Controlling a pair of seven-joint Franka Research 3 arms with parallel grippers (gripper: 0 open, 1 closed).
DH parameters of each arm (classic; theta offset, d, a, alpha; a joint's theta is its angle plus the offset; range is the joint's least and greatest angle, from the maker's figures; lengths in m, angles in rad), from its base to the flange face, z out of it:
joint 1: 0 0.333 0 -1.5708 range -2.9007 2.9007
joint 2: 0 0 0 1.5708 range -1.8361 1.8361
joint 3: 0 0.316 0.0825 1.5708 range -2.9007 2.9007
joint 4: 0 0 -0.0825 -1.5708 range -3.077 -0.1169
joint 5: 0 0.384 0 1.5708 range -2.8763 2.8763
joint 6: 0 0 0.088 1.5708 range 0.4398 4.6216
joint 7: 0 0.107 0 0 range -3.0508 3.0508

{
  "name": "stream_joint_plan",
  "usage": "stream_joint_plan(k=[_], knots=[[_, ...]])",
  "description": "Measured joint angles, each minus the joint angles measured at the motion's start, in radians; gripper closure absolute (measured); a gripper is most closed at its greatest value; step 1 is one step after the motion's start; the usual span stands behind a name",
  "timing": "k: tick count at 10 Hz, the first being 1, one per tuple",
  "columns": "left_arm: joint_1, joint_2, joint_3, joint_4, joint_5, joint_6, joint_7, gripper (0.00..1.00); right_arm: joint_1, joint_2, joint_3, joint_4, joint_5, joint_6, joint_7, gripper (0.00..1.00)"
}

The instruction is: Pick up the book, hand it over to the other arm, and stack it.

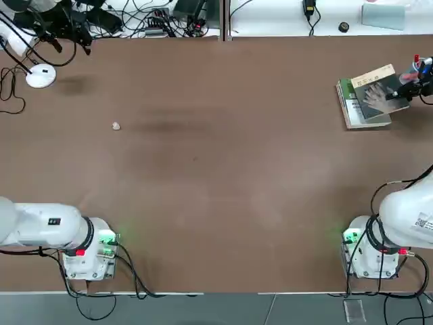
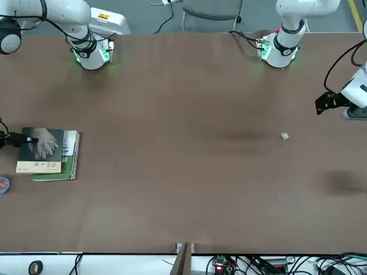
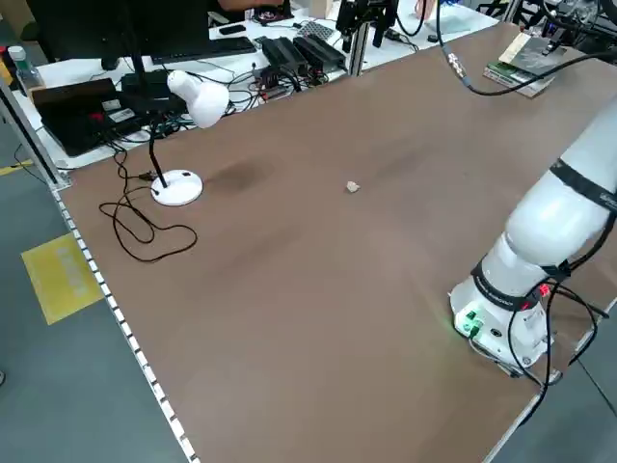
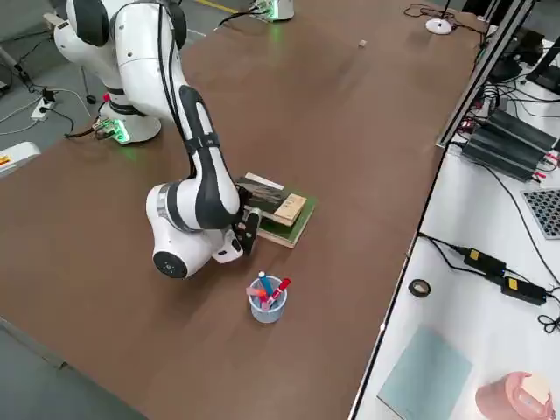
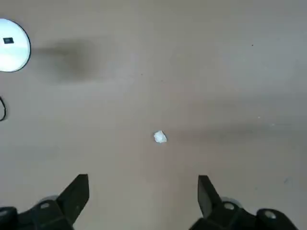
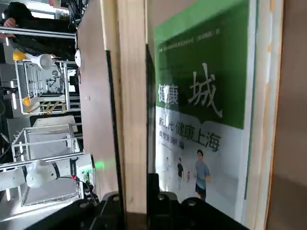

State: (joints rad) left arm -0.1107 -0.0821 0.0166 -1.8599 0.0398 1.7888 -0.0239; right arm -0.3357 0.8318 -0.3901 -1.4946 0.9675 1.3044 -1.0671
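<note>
Just above the green-and-white book, right gripper pinches the book.

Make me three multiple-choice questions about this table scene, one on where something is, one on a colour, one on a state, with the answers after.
1. Where is the small dark grey paperback with the pale hand image?
A. Just above the green-and-white book
B. Beside the white desk lamp
C. In the cup of pens

2. What colour is the upper half of the lower book's cover?
A. Red
B. Green
C. Yellow

3. How do the left gripper's fingers stand?
A. Shut on the paperback
B. Shut on the scrap of paper
C. Open, holding nothing

Answers:
1. A: the top and front views show it held just above the green-and-white book, with the right gripper shut on its edge.
2. B: the right wrist view shows green above white.
3. C: the left wrist view shows both fingers wide apart above bare table, the small white scrap lying below.
</note>
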Motion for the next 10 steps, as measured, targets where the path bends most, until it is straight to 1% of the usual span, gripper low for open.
stream_joint_plan(k=[1,2,3,8,10], knots=[[-0.063,0.0,0.068,-0.002,0.0,0.0,0.001,0.0,0.0,0.002,0.0,0.0,0.012,0.002,-0.003,0.85],[-0.09,-0.001,0.098,-0.005,0.0,0.0,0.002,0.0,0.001,0.005,0.0,0.0,0.018,0.008,-0.005,0.85],[-0.098,-0.003,0.106,-0.007,0.0,0.0,0.002,0.0,0.002,0.007,0.0,0.0,0.021,0.017,-0.007,0.85],[-0.102,-0.011,0.107,-0.004,0.0,-0.002,0.002,0.0,0.01,0.011,0.0,-0.001,0.027,0.033,-0.011,0.85],[-0.102,-0.015,0.107,0.028,0.0,-0.037,0.002,0.0,0.018,0.013,0.0,-0.007,0.029,0.038,-0.011,0.85]])
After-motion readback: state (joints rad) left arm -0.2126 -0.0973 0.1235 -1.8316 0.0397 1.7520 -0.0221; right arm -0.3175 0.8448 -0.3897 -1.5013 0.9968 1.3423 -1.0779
